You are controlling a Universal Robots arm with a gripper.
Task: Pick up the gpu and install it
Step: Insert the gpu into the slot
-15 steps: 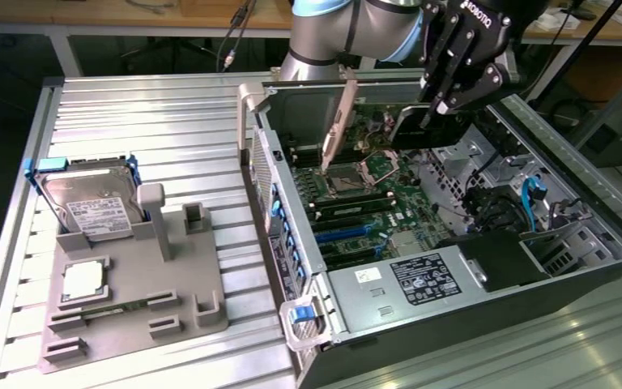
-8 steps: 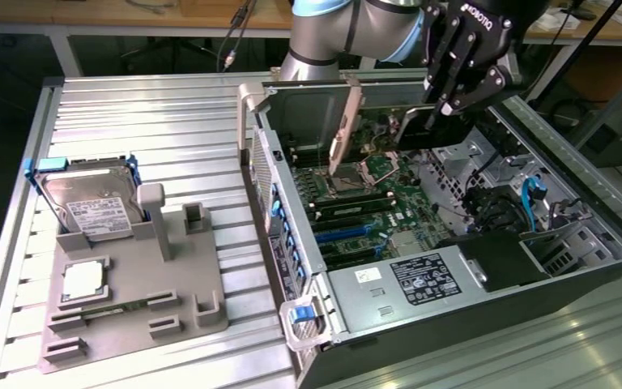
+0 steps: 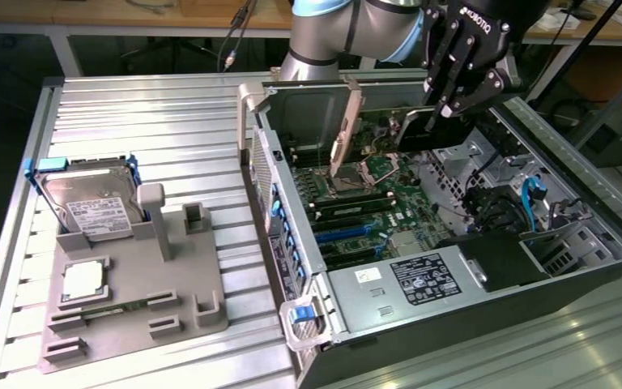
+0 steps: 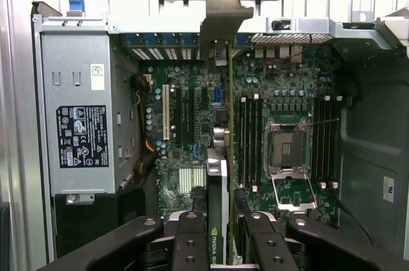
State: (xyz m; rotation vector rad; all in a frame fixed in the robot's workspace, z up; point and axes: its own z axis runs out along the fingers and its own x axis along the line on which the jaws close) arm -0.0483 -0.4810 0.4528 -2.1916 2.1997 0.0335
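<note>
above the open computer case [image 3: 289,203], over the motherboard [image 3: 392,203], the gripper [image 3: 432,121] is clenched on the gpu [image 3: 346,130], pinching the card by its end away from the bracket. in the wrist view the gripper [image 4: 220,223] has one black finger on each face of the gpu [image 4: 216,181], which is seen edge-on: a thin green board with a pale block beside it, running straight away to its silver bracket. the bracket's bent tab hangs in the air, short of the rear wall of the case [image 4: 307,25]. the card stands upright on its long edge, lined up with the strip of motherboard [image 4: 192,117] between the expansion slots and the memory slots, just beside the open cpu socket [image 4: 284,149]. its lower edge touches no slot.

the power supply [image 3: 419,275] fills the near corner of the case. on the exterior view's left, well apart from the case, a grey fixture tray [image 3: 171,284] lies on the slatted metal table [image 3: 149,113], carrying a hard drive [image 3: 93,207], a processor chip [image 3: 82,277] and a memory stick [image 3: 106,306].
</note>
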